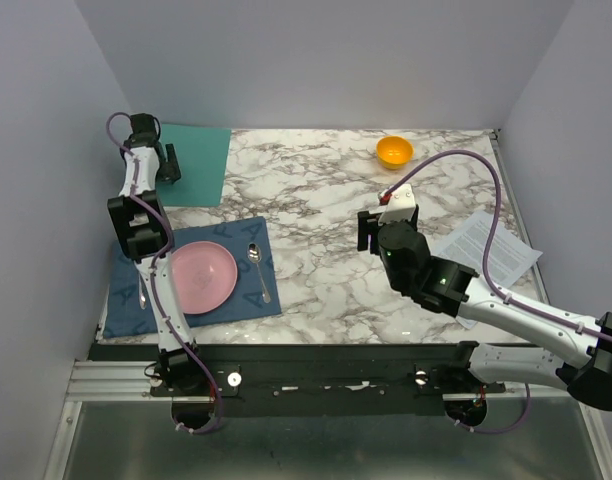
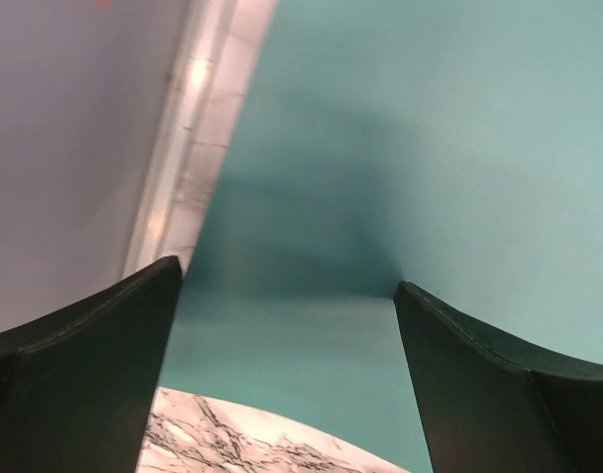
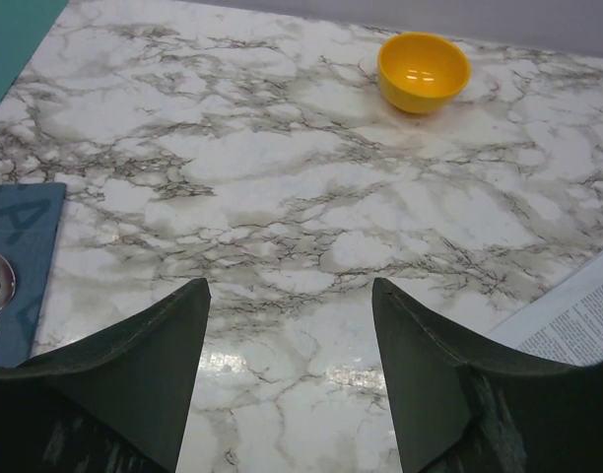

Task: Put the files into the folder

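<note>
The teal-green folder (image 1: 198,163) lies flat at the far left of the marble table and fills the left wrist view (image 2: 430,158). My left gripper (image 1: 168,164) is open and empty, low over the folder's left near part. The files (image 1: 486,250), white printed sheets, lie at the right edge of the table, partly under my right arm; one corner shows in the right wrist view (image 3: 577,320). My right gripper (image 1: 366,232) is open and empty above bare marble at mid-table, left of the files.
An orange bowl (image 1: 394,151) stands at the far middle-right and shows in the right wrist view (image 3: 424,71). A dark blue placemat (image 1: 256,290) at the near left carries a pink plate (image 1: 226,285), a spoon (image 1: 257,268) and a fork. Grey walls enclose the table.
</note>
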`<action>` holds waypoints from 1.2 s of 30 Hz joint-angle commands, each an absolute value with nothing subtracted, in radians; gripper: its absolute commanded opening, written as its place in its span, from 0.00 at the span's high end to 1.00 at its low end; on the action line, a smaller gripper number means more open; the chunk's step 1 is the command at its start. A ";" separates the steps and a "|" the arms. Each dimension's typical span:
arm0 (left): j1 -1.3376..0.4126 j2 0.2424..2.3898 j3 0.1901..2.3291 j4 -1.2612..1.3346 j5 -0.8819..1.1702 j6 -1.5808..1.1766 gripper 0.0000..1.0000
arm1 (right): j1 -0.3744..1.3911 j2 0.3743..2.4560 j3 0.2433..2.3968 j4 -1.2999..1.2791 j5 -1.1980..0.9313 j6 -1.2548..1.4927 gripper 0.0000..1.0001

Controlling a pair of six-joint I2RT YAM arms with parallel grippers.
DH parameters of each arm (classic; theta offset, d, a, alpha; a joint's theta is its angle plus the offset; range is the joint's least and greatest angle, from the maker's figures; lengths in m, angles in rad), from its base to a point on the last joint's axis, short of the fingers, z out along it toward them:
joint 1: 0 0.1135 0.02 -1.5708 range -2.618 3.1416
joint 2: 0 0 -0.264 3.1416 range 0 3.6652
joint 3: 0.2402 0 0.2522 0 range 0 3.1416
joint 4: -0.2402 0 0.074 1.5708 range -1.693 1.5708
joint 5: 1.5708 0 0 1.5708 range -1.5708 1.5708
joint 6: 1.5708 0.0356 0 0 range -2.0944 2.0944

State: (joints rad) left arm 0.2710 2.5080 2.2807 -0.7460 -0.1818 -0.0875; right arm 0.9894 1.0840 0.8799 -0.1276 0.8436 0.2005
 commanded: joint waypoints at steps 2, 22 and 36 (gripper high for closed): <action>0.192 2.490 2.126 -0.782 -0.134 0.100 0.03 | 1.003 1.069 0.900 -0.106 0.900 0.195 0.25; 0.184 2.361 2.191 -0.863 -0.026 0.160 0.01 | 1.011 0.985 0.836 -0.187 0.931 0.273 0.28; 0.291 2.436 2.237 -0.788 -0.248 -0.040 0.01 | 1.019 1.002 0.847 -0.183 0.923 0.285 0.29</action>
